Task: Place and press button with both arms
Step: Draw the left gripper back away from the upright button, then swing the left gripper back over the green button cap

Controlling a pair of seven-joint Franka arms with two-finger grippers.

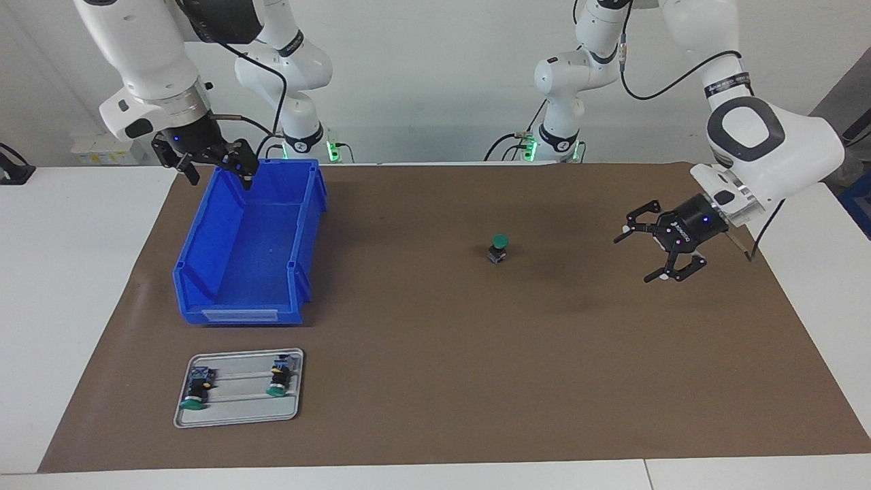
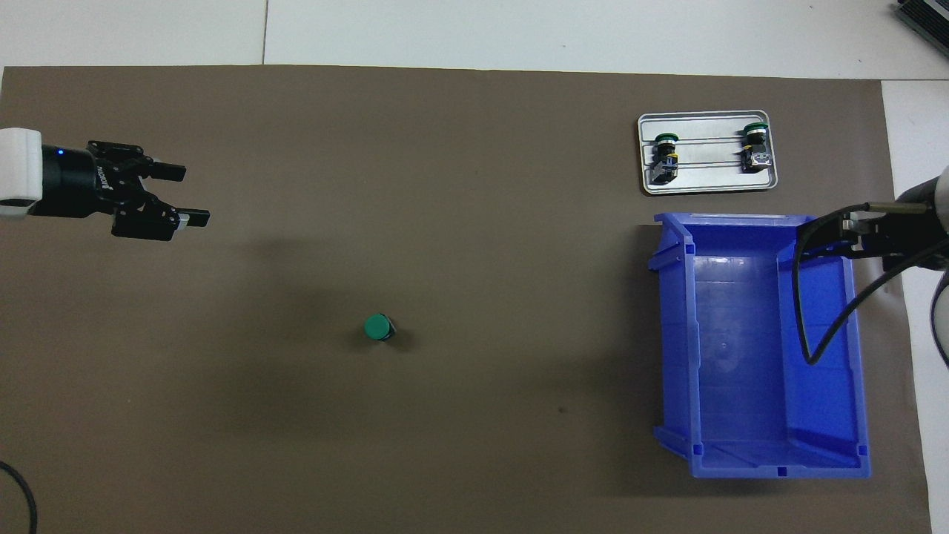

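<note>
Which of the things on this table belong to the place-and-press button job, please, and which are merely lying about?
Belonging to the job:
- green-capped black push-button standing alone on the brown mat
- left gripper, open over the mat
- right gripper, open over the bin

Lying about:
- blue plastic bin
- grey metal tray holding two similar buttons

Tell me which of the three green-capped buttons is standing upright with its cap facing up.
The lone button standing on the brown mat mid-table. The other two lie on their sides in the metal tray beside the blue bin.
</note>
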